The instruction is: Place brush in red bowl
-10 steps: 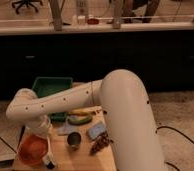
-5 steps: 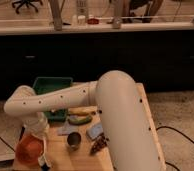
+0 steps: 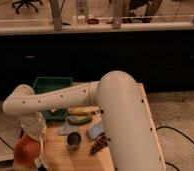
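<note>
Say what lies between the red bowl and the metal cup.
In the camera view, only bare wooden table; the gripper is over the red bowl.

Green tray (image 3: pixel 50 83), banana (image 3: pixel 83 110) and metal cup (image 3: pixel 74 141) sit on the wooden table (image 3: pixel 60 156).

1. A single view is given. The scene is looked down on from high up, close behind the arm (image 3: pixel 60 97).
2. The view is faced forward and downward, across the table (image 3: pixel 57 157) toward a dark counter front and glazing beyond.
3. The arm is seen very near; its bulky upper part fills the lower centre and right, and part of the table is hidden.
4. The jaws are placed low at the left edge, closed together, over the red bowl (image 3: pixel 24 153).
</note>
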You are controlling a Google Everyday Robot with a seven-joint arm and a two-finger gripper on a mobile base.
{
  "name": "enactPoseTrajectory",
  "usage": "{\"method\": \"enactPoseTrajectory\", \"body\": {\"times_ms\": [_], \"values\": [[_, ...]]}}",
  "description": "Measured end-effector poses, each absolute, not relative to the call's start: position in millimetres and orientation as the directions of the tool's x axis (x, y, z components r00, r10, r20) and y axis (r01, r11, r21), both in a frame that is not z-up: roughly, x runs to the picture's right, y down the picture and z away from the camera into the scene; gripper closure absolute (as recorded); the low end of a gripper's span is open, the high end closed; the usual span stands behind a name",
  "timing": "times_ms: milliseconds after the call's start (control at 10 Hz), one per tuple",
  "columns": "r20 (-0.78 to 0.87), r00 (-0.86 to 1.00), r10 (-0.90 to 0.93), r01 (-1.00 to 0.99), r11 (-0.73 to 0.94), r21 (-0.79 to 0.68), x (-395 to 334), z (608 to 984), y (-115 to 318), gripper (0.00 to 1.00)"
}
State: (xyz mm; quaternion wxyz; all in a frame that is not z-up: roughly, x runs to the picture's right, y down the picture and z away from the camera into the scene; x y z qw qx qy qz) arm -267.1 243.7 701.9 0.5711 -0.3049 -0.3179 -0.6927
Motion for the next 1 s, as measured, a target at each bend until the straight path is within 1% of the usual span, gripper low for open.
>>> {"method": "enactPoseTrajectory", "body": {"times_ms": [400, 900, 1000], "values": [[0.784, -0.22, -0.581, 0.976, -0.133, 0.175, -279, 694, 245, 1.0], [0.783, -0.242, -0.573, 0.969, -0.1, 0.227, -297, 695, 243, 1.0], [0.784, -0.25, -0.568, 0.966, -0.098, 0.237, -302, 695, 243, 0.98]]}}
